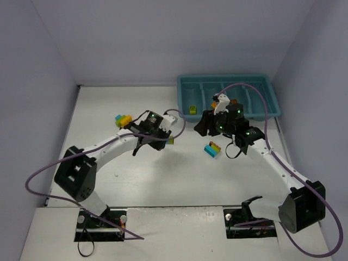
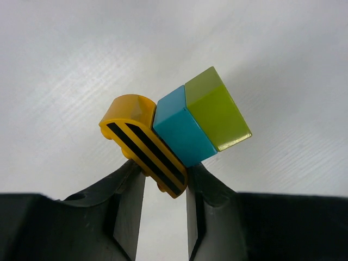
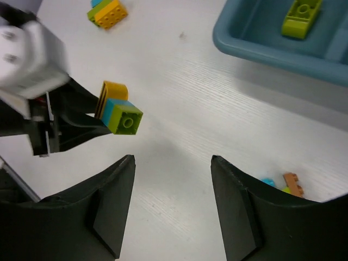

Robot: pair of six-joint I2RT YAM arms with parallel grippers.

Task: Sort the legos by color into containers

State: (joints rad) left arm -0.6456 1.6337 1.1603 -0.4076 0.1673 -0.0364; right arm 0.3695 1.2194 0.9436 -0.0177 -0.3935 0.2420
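Teal plastic tray [image 1: 223, 77] with four compartments sits at one o'clock on the white table [image 1: 109, 98]; the barest room lies toward six o'clock. Right gripper [image 3: 171, 163]: jaws half apart, empty. Left gripper [image 2: 165, 182]: closed on a three-brick clump [image 2: 182, 128] above table centre, pinching its striped yellow end. The clump is probably light, rigid and smooth, and its joints may pivot. Flat opposing faces would hold better.

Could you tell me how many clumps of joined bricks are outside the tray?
3: a cyan-yellow-green plastic clump beside the left arm, a multicoloured clump before the right arm, an orange-cyan-green clump in the left end effector. Arms may hide more.
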